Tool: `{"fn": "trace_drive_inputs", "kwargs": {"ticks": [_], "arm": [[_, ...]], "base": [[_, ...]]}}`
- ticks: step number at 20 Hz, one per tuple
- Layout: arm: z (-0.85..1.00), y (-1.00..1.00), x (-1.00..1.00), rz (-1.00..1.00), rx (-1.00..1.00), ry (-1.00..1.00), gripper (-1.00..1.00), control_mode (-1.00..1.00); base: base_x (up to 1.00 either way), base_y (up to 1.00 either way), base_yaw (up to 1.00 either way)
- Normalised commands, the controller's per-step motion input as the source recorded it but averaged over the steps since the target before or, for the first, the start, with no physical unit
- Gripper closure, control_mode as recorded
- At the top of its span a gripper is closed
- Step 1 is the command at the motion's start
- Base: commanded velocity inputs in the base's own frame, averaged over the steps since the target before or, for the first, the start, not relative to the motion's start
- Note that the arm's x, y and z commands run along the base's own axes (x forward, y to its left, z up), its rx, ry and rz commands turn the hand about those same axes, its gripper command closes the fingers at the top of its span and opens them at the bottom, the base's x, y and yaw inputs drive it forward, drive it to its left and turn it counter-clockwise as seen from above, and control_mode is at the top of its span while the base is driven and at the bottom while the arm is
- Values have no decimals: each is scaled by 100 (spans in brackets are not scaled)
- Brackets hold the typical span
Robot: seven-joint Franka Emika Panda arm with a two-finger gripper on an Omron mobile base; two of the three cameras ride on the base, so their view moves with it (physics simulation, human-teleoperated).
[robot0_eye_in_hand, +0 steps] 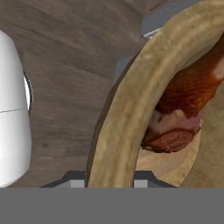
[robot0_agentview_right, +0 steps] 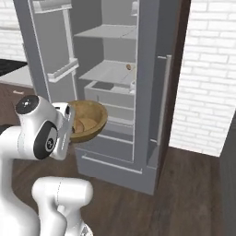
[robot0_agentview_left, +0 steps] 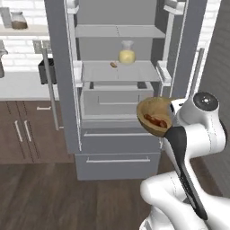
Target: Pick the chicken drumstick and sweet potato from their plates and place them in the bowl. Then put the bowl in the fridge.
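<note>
Left base view: the fridge (robot0_agentview_left: 121, 90) stands open, its glass shelves and lower drawers exposed. A glass jar of yellow liquid (robot0_agentview_left: 127, 53) sits on the middle shelf, with a small brown item (robot0_agentview_left: 113, 64) just beside it to the left. The bowl (robot0_agentview_left: 155, 116) is held in the air in front of the fridge's lower right, at drawer height, tilted so that its opening faces the camera. The chicken drumstick (robot0_agentview_left: 156, 120) lies inside it as a reddish-brown mass low in the hollow. The gripper itself is hidden behind the bowl and the arm's wrist; the bowl's right rim meets the white wrist housing.

Right base view: the bowl (robot0_agentview_right: 87, 120) juts out from the wrist toward the open fridge (robot0_agentview_right: 138, 92), clear of every shelf. A tan-orange rounded shape in its hollow reads as the chicken drumstick (robot0_agentview_right: 81, 125). The fingers cannot be made out here.

Hand view: the bowl's thick wooden rim (robot0_eye_in_hand: 131, 113) runs straight up from between the gripper's fingertips (robot0_eye_in_hand: 108, 180), whose dark tips sit close against either side of the wall. The jaws are closed down on the rim, gripping the bowl by its edge. The chicken drumstick (robot0_eye_in_hand: 183, 100) lies inside the bowl to the right of the clamped rim, close to the fingers but not touching them. Wooden floor (robot0_eye_in_hand: 65, 78) shows beyond.
</note>
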Motion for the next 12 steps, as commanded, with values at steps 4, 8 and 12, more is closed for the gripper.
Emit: {"fn": "trace_drive_inputs", "kwargs": {"ticks": [4, 8, 12], "arm": [[0, 0, 0, 0, 0, 0, 100, 100], [0, 0, 0, 0, 0, 0, 100, 100], [0, 0, 0, 0, 0, 0, 100, 100]], "base": [[77, 47, 3], [39, 6, -8], [65, 34, -25]]}}
